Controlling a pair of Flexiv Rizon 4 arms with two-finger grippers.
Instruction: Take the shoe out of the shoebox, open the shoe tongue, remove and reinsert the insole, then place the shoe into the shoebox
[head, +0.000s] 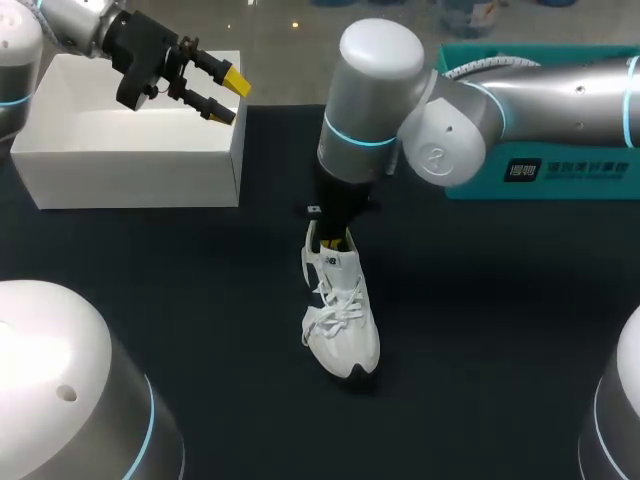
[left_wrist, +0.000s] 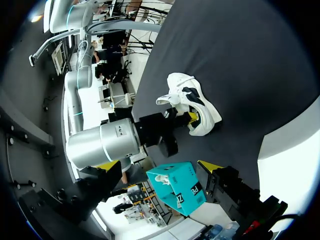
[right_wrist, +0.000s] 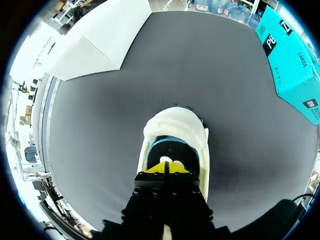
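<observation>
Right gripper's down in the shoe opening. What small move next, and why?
Probably raise the right gripper slightly, slowly, straight up. Its tips look shut together inside the heel opening of the shoe, but whether they pinch the insole is hidden; a short lift would show it. The left gripper hangs open over the shoebox, so nothing steadies the shoe.

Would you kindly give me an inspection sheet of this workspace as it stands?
Surface: black table, no spills seen.
Job's things: white shoe upright mid-table; white shoebox open at the far left.
Clutter: teal box at the far right.
Grippers: left gripper open above the shoebox; right gripper shut, tips inside the shoe's heel opening.
Cables: ribbed hose along the right arm.
Surroundings: water jugs and people at desks beyond the table.
</observation>
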